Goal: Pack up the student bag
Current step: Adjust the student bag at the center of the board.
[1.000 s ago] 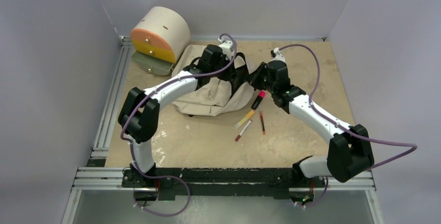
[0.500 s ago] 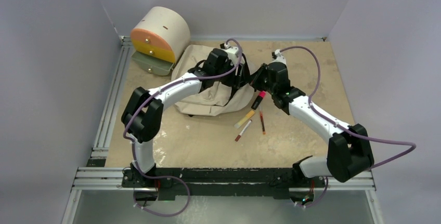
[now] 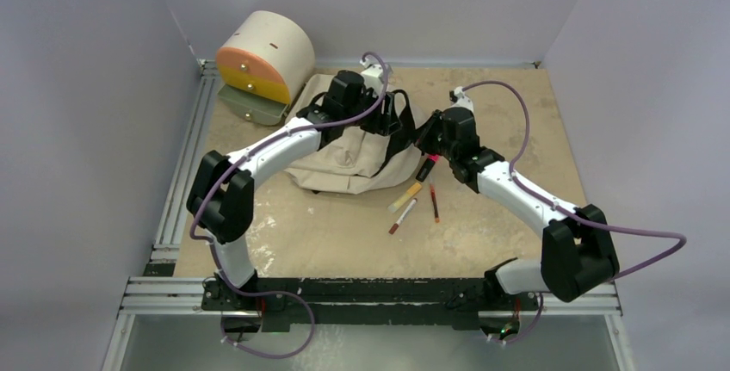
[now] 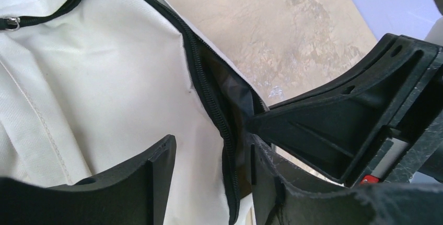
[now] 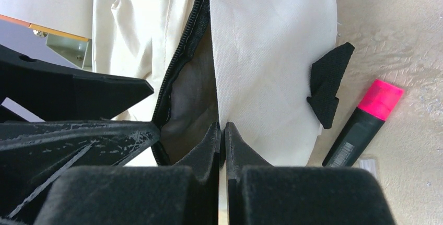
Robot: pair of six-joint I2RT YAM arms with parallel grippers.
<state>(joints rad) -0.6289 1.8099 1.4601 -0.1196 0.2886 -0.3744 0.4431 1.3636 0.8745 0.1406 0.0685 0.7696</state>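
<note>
Right gripper [image 5: 223, 133] pinched shut on student bag [image 5: 271, 52] rim. Left gripper [image 4: 211, 175] half-open, straddling the zipper edge [image 4: 209, 99], which runs lengthwise ahead between its jaws; left's placed to grab.

Cream bag [image 3: 344, 151] mid-frame, with black zipper [image 5: 184, 42] and dark grey lining [image 5: 192, 105]. Upper left: cream drawer unit [image 3: 277, 42] with orange face, olive-green drawer [image 3: 250, 106] below. Black highlighter [image 5: 360, 131] with pink cap at right of the right wrist view. Yellow, white and reddish pens [image 3: 408, 195] right of centre. Mottled tan table [image 3: 344, 233], paler patches near the bottom. White-and-black arms [image 3: 275, 143], purple cables [image 3: 641, 233]. Pale lilac-grey walls [image 3: 86, 130].
</note>
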